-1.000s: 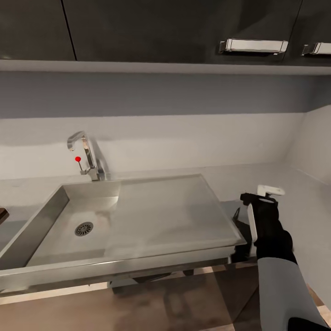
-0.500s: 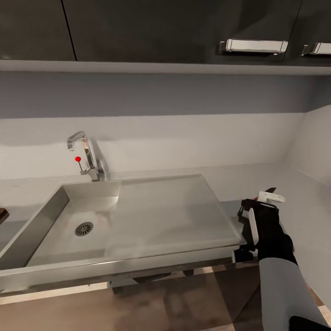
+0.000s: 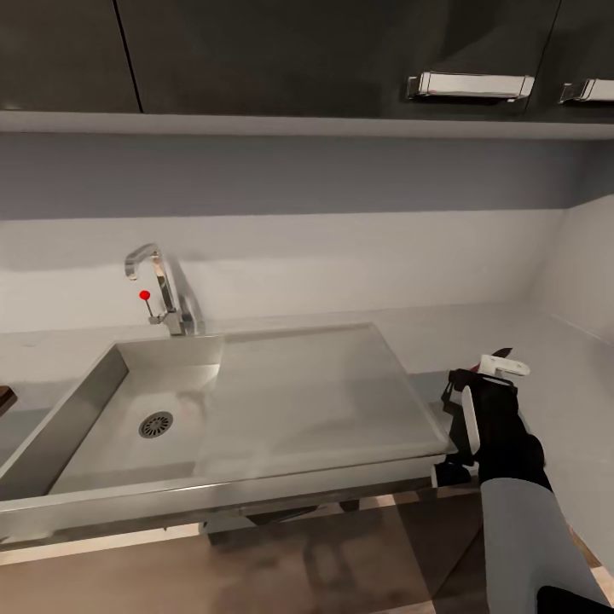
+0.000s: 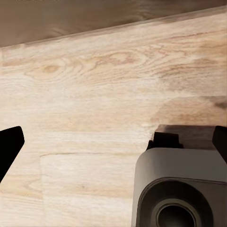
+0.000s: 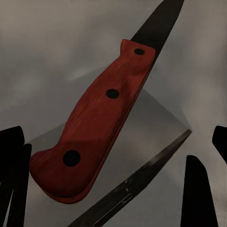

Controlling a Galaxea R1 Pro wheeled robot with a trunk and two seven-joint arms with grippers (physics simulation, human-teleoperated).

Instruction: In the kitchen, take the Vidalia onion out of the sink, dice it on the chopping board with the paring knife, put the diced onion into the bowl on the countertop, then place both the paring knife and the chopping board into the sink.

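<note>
The paring knife (image 5: 101, 120), with its red riveted handle and dark blade, lies on the grey countertop (image 3: 563, 375) to the right of the sink (image 3: 256, 401). My right gripper (image 5: 116, 133) is open, a dark finger on each side of the handle and not closed on it. From the head view, the right gripper (image 3: 490, 377) sits low over the counter and the knife's blade tip (image 3: 505, 350) pokes out beyond it. The sink basin holds nothing, and its drain (image 3: 155, 424) is bare. The onion and the bowl are out of view. My left gripper (image 4: 116, 142) hangs open over the wooden floor.
The chrome faucet (image 3: 158, 286) with a red knob stands behind the basin. A dark brown corner, probably the chopping board (image 3: 4, 397), shows at the left edge. Dark wall cabinets (image 3: 341, 51) hang overhead. The side wall (image 3: 588, 264) closes the counter at the right.
My right gripper has dropped a little toward the counter, and the knife's blade tip now shows past it. For the last half second nothing has moved.
</note>
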